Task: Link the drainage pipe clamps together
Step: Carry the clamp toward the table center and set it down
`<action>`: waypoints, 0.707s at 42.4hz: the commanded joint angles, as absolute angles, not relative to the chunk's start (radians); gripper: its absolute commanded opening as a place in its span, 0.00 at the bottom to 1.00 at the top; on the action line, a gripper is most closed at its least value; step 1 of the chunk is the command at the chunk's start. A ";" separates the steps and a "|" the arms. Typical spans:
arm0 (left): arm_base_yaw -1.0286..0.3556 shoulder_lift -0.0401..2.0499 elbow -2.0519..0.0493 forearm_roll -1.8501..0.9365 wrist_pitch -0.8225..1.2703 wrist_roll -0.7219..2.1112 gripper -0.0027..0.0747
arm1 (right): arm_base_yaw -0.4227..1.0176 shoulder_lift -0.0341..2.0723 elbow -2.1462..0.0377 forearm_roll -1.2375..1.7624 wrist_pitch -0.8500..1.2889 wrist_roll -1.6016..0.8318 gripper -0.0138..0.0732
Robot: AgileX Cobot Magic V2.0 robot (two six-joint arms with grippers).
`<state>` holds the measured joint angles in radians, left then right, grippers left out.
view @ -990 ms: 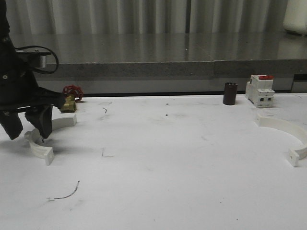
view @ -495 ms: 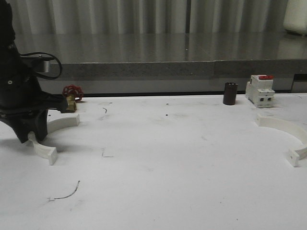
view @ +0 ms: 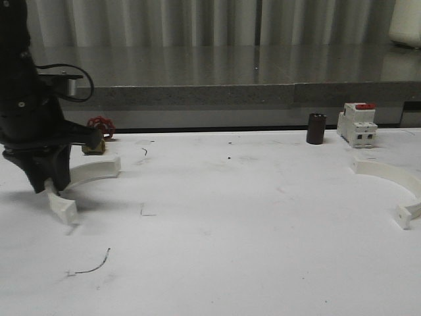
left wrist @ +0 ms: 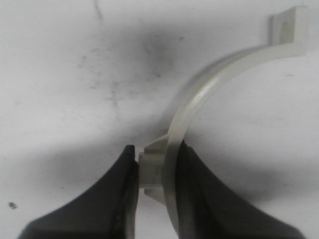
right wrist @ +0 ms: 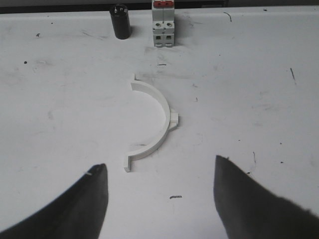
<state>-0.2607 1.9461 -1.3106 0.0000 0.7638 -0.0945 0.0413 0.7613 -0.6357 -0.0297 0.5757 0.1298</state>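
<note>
Gripping the left clamp half (view: 85, 174) at the table's (view: 250, 224) left side, the left gripper (view: 46, 181) stands in the front view; the right clamp half (view: 395, 181) lies far right. Its fingers (left wrist: 122, 199) pinch that half's band (left wrist: 199, 99) in the left wrist view. Spread wide, the right gripper (right wrist: 159, 199) hangs over the other half (right wrist: 154, 122) in the right wrist view.

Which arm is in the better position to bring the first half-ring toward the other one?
Probably the left. The left gripper is shut on the left half-ring. The right gripper is open above the right half-ring, not holding it.
</note>
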 commanded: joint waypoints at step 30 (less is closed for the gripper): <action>-0.658 2.110 -1.720 0.118 0.850 -0.680 0.19 | 0.039 0.764 -0.668 -0.042 0.519 0.127 0.72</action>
<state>-0.6388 2.1479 -1.6607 0.1091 0.8581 -0.6265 0.0413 0.7613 -0.6357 -0.0297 0.5757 0.1298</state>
